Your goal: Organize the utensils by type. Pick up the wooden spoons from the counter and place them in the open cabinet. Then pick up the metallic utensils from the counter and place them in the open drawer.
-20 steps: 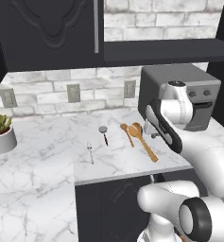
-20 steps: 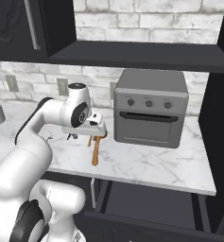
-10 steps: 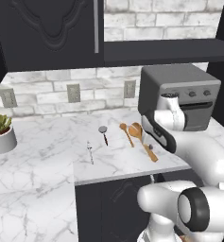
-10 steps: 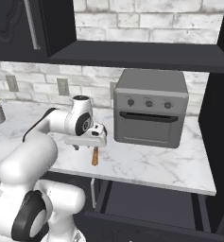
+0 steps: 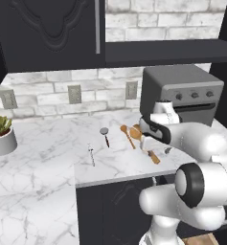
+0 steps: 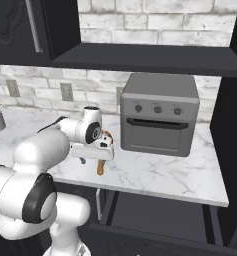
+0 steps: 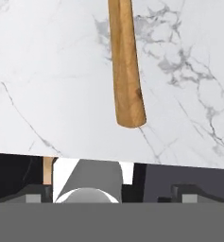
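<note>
Spoons (image 5: 134,134) of wood lie near the worktop's (image 5: 48,143) front edge, the white arm bent low over them with its claw (image 6: 92,159) spread open and holding nothing. From the left, a small ladle (image 5: 105,134) and thin silver utensil (image 5: 91,154) show beside them, a potted plant (image 5: 1,134) toward the left end. From the right, the toaster oven (image 6: 160,114) and open drawer (image 6: 155,215) show. The hand camera looks straight down on one spoon handle (image 7: 126,66).
</note>
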Tool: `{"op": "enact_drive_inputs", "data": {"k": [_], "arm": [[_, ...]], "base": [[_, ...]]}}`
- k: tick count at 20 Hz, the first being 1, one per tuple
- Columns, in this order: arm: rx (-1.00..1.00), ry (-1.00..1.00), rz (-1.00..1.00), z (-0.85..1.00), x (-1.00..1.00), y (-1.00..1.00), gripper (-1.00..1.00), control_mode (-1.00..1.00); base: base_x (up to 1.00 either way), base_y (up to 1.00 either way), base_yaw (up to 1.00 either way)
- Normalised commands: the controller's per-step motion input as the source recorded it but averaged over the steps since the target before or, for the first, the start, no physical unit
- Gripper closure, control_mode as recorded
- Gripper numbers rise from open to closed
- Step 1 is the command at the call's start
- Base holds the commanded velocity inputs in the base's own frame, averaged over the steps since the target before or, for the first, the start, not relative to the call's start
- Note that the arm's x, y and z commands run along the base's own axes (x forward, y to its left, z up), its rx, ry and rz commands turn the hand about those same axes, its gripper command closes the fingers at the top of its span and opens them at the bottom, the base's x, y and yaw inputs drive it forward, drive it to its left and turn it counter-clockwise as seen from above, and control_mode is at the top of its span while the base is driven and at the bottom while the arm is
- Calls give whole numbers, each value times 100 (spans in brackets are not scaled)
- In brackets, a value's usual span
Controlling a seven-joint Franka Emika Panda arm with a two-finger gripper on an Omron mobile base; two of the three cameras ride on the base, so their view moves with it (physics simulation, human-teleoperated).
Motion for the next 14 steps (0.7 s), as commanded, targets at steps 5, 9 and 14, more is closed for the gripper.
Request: {"op": "enact_drive_inputs", "data": {"k": [5,9,14], "arm": [[10,0,0,-24,26,0,-100,-100],[11,0,0,-25,24,0,-100,-100],[6,-6,0,-20,31,7,-100,-100]], "base": [[0,0,0],[0,0,0],[0,0,0]]}}
